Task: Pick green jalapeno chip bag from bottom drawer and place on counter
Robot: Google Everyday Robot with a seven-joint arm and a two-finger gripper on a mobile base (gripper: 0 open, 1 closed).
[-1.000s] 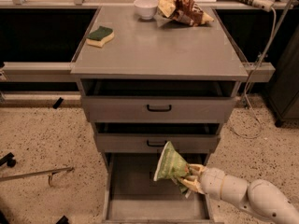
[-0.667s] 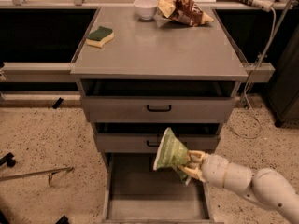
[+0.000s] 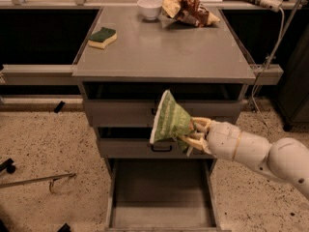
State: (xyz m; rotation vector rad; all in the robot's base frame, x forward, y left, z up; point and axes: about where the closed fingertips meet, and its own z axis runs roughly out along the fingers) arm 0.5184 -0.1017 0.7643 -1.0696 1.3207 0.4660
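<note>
**Grey metal cabinet: one small glossy green jalapeno chip bag aloft**

Speckled floor surrounds the cabinet's three drawers. One pale two-finger gripper is clamped on the green jalapeno chip bag, holding it before the two shallow upper drawers and above the open, deep bottom drawer. On the flat grey counter sit one green-topped yellow sponge, one white bowl and one crumpled brown-and-yellow snack bag.
</note>
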